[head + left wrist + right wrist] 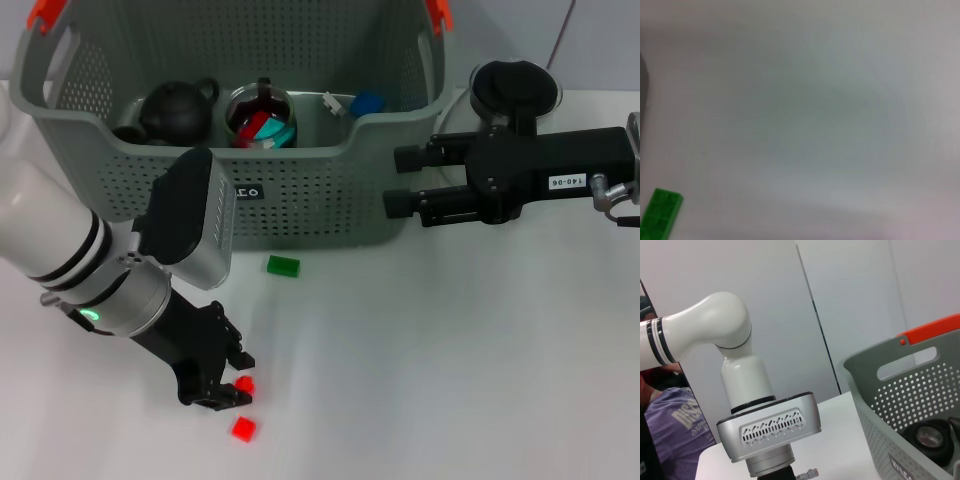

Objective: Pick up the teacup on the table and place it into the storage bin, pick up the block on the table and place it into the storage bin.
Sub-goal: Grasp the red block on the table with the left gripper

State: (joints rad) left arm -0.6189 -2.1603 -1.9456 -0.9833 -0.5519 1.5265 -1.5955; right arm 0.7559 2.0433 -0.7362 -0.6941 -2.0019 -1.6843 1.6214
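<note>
Left gripper (228, 383) down at the table (450, 350) in the lower left of the head view, tip right against a red block (244, 385); gripping it or merely beside it, cannot tell. Second red block (243, 429) just below the first, lying free on the white surface. Green block (283, 265) up and to the right of the gripper, near the front wall of the bin (330, 200), not touching it. Same green block (660, 215) in the lower left corner of the left wrist view, with bare table (815, 125) across the rest. Bin across the upper middle of the head view, grey and perforated, with orange-red handle tips at both top corners. Inside it a dark teapot (175, 110) at left, a cup (260, 118) with red and teal pieces at centre, and a small blue item (366, 103) at right. Right gripper (405, 180) at upper right, level, pointed at the bin's right wall and just short of it, jaws spread apart, holding nothing. Pitcher (513, 88) with a black lid behind the right arm. In the right wrist view, left arm (715, 330) at centre left, bin wall (900, 405) at lower right with a dark round pot (930, 440) inside, and a person in a purple shirt (670, 435) at the lower left edge.
</note>
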